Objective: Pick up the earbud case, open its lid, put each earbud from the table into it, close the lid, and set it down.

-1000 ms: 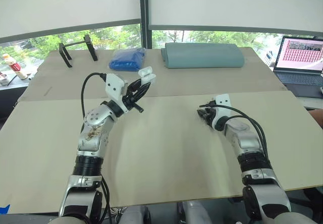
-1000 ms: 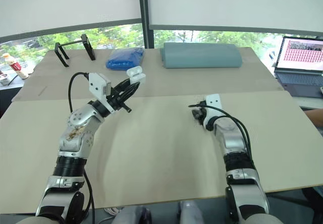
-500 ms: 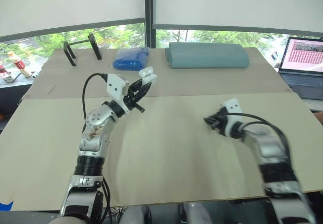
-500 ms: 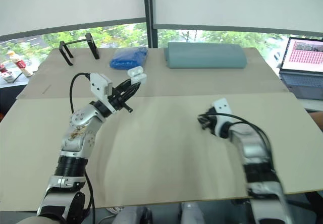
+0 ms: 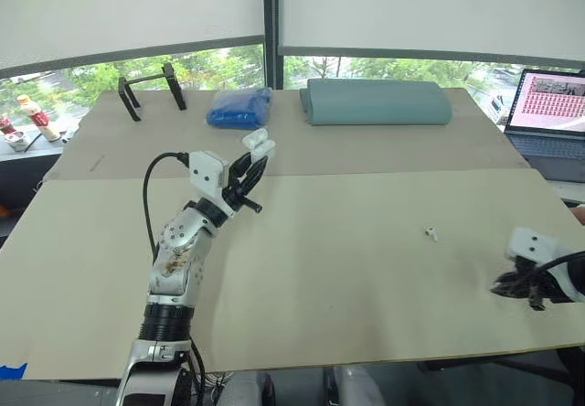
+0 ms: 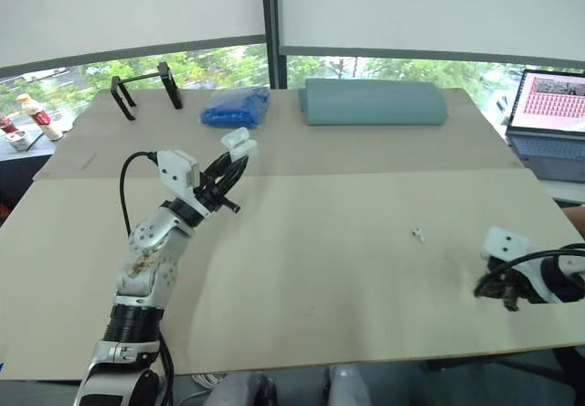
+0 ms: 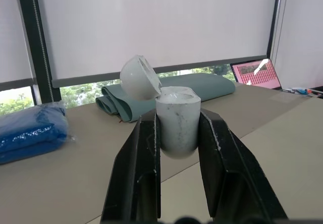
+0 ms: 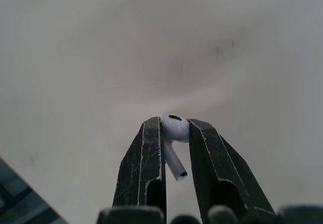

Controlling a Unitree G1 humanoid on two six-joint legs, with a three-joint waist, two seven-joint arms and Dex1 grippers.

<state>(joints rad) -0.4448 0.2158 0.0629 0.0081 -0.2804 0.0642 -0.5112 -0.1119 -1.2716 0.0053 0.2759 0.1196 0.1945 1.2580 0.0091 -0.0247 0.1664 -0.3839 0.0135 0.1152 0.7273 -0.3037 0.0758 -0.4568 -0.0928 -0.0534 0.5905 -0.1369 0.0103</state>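
1. The earbud case (image 7: pixel 176 128) is clamped by its lower body in the left pincer (image 5: pixel 245 176), raised above the desk (image 5: pixel 347 305), with its lid (image 7: pixel 140 77) hinged open.
2. One earbud (image 8: pixel 173 159) is gripped by its head in the right pincer (image 8: pixel 174 124), stem hanging free, near the desk's right edge.
3. A second earbud (image 5: pixel 430 233) is seen lying on the desk between the arms, nearer the right one.
4. All three pieces are judged light, hard and glossy, so slipping or twisting is likely; a gentle squeeze is advised.
5. The case is best held across its sides below the hinge, and each earbud by the head, so the stem can be lowered into its socket. The sockets appear empty, though this cannot be confirmed.
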